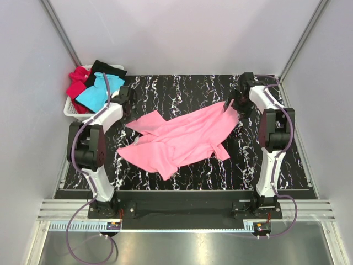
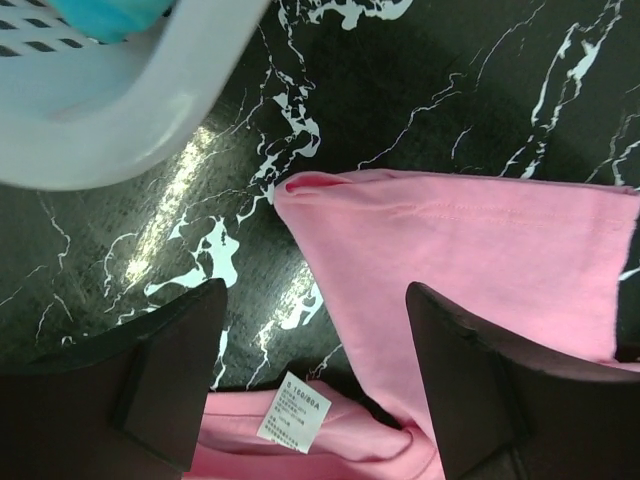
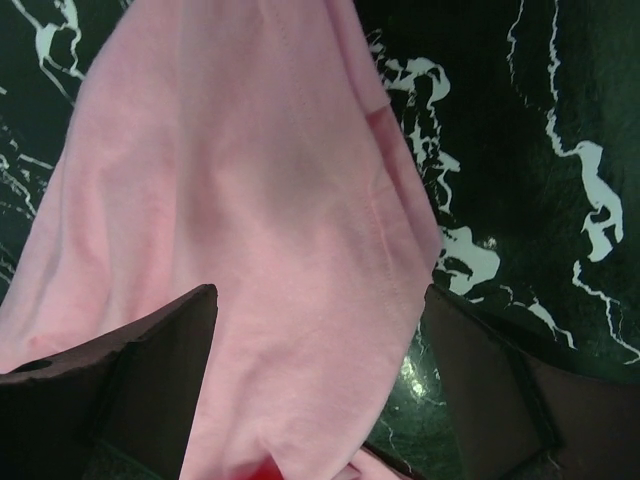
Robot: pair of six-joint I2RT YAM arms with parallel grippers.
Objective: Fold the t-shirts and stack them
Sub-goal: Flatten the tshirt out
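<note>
A pink t-shirt (image 1: 182, 141) lies spread and crumpled across the black marble table (image 1: 187, 88). My left gripper (image 1: 128, 107) hovers over its left corner, jaws open. In the left wrist view the left gripper (image 2: 316, 290) straddles a pink fold (image 2: 470, 250) and the small white label (image 2: 295, 412). My right gripper (image 1: 229, 106) stands over the shirt's far right corner. In the right wrist view the right gripper (image 3: 320, 290) is open, with pink cloth (image 3: 250, 200) between its fingers. Turquoise (image 1: 96, 94), red (image 1: 77, 83) and black (image 1: 105, 67) t-shirts sit bunched in the basket.
The white plastic basket (image 1: 70, 110) stands at the table's far left corner, right behind the left gripper; its rim (image 2: 120, 120) fills the top left of the left wrist view. Grey walls close in the left, right and back sides.
</note>
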